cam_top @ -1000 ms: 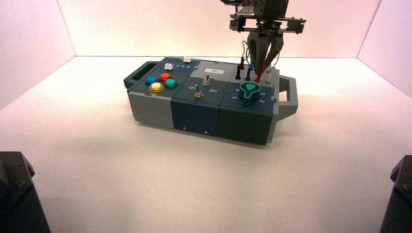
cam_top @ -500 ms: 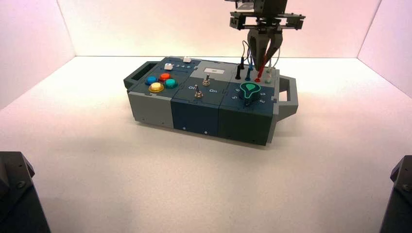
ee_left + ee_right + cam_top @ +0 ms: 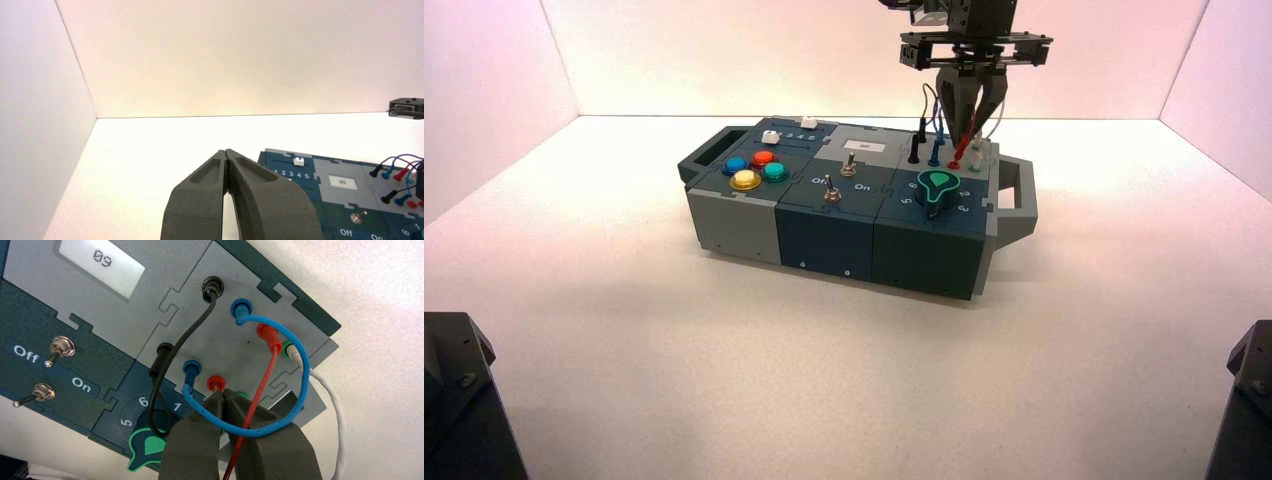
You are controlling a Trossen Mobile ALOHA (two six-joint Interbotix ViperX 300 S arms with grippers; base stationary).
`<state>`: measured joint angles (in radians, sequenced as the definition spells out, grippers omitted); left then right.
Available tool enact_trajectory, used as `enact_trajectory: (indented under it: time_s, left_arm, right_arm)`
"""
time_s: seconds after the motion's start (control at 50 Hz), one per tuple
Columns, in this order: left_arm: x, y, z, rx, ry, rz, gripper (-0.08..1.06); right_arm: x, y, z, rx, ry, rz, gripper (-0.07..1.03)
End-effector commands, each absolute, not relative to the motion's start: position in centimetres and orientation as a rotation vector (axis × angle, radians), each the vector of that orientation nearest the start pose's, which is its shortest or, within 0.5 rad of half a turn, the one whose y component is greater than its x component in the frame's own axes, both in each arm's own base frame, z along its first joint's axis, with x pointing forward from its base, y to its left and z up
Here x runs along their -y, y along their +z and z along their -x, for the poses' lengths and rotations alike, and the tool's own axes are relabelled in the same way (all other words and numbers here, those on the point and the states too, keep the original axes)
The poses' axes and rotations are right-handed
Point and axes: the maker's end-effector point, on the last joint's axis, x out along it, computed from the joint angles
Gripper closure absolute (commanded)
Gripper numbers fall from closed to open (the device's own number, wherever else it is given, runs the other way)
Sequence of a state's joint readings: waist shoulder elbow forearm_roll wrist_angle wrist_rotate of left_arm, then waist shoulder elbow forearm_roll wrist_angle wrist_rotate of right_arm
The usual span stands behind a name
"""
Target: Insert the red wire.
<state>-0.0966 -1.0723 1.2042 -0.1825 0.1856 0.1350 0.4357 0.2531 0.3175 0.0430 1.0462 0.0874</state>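
Right end effector (image 3: 224,392) points straight down over the box's (image 3: 824,235) far right corner, fingers pinched shut with the tips just above the red socket (image 3: 216,383). The red wire (image 3: 263,376) runs past those fingers; whether they pinch it, I cannot tell. Its far plug (image 3: 268,338) sits seated at about two o'clock from the tips. Blue wire (image 3: 295,400) loops in front of the fingers, black wire (image 3: 170,370) out at ten o'clock. Left end effector (image 3: 227,155) hangs parked, closed on nothing, short of the box above the counter (image 3: 724,340).
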Motion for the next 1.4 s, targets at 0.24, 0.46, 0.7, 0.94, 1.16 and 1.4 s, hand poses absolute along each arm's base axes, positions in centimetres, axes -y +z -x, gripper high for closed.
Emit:
enact_trajectory:
  time_s: [0.24, 0.46, 0.7, 0.94, 1.16, 1.4]
  left_arm:
    - [2.6, 24.5, -23.4, -0.277, -0.11, 0.034, 1.01]
    - [2.5, 24.5, -23.4, -0.277, -0.109, 0.033, 1.01]
    - [2.5, 24.5, -23.4, -0.279, -0.108, 0.033, 1.01]
    - [2.5, 24.5, -23.4, -0.277, -0.108, 0.033, 1.01]
    - [2.5, 24.6, -23.4, -0.276, -0.107, 0.034, 1.01]
    - [2.5, 24.6, -23.4, -0.276, -0.106, 0.033, 1.01]
  right_arm:
    - [-17.2, 7.8, -35.8, -1.538, 0.283, 0.239, 0.98]
    - [-17.3, 7.7, -36.1, -1.528, 0.284, 0.238, 0.98]
    - [-17.5, 7.8, -36.5, -1.509, 0.288, 0.232, 0.97]
    - [-17.6, 8.1, -36.8, -1.498, 0.291, 0.231, 0.95]
    - [-17.7, 7.8, -36.8, -1.506, 0.289, 0.232, 0.88]
    - [-17.7, 7.2, -36.9, -1.517, 0.287, 0.235, 0.8]
